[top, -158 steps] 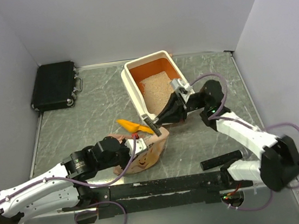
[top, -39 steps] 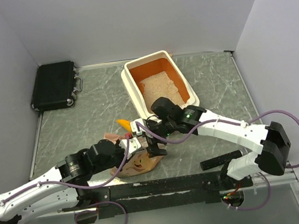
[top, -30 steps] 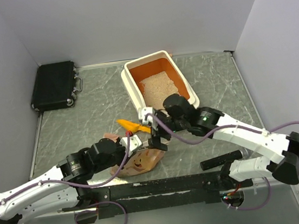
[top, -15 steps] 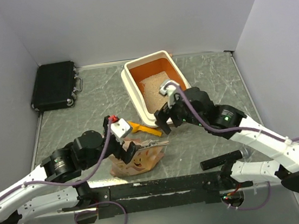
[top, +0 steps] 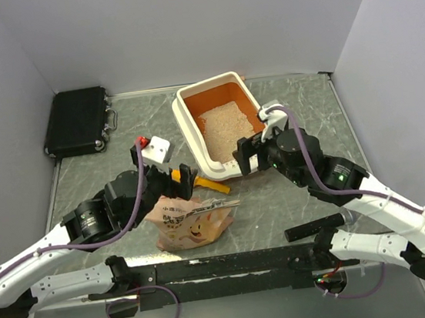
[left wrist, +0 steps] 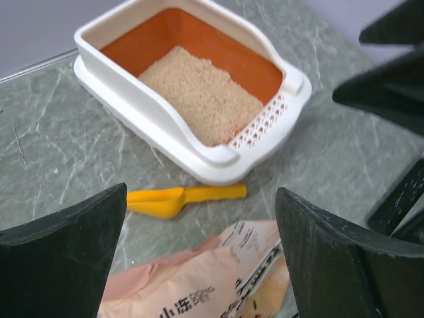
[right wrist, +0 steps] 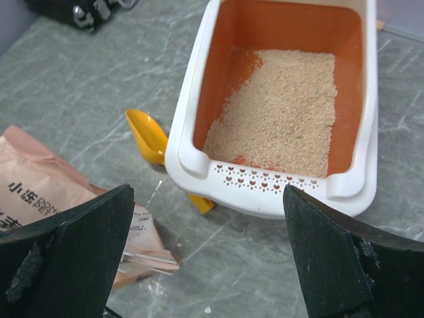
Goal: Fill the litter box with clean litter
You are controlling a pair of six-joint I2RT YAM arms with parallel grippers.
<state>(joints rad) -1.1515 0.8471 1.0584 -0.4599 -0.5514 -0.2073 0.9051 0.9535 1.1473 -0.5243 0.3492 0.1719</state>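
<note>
The litter box (top: 186, 123), cream outside and orange inside, stands at the back centre with its slotted rim toward me. Clean litter (top: 224, 123) covers part of its floor, also seen as beige granules in the left wrist view (left wrist: 202, 93) and the right wrist view (right wrist: 281, 112). My left gripper (top: 182, 180) hovers open above the peach bag (top: 193, 223), holding nothing. My right gripper (top: 249, 155) hangs open just in front of the box's slotted end (right wrist: 278, 189), empty. In the wrist views both grippers (left wrist: 202, 192) (right wrist: 209, 192) show wide-apart jaws.
A yellow scoop (top: 204, 182) lies on the table between the bag and the box. The bag (left wrist: 199, 285) lies flat near the front edge. A black case (top: 77, 121) sits at the back left. White walls enclose the table.
My left gripper let go of the bag, opened and rose away. The bag now lies on the table. My right arm drew back to the right, jaws opening.
</note>
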